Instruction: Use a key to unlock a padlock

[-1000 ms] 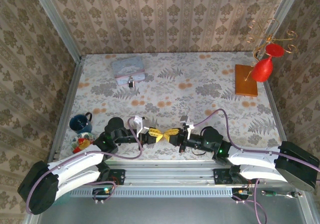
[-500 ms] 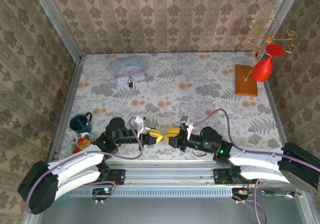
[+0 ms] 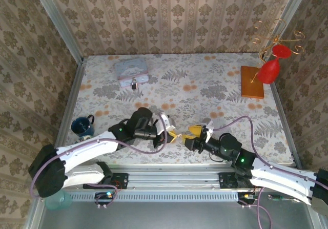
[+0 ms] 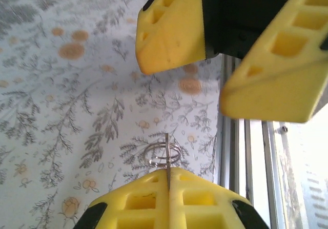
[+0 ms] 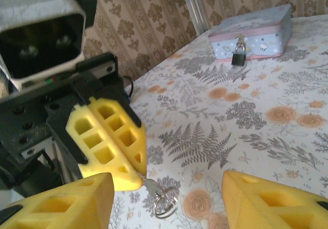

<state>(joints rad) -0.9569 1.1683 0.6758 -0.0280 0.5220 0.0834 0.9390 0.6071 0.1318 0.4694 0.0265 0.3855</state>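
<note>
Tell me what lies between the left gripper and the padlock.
Nothing: only bare floral tabletop separates the left gripper, shut on the key, from the padlock, as the right wrist view shows.

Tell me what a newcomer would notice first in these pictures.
First, the face-off at the near edge of the table: the yellow-fingered left gripper is shut on a small ringed key, the right gripper open opposite it. Then the pastel tin far back on the left with the tiny dark padlock at its front, and the red ornament far right.
</note>
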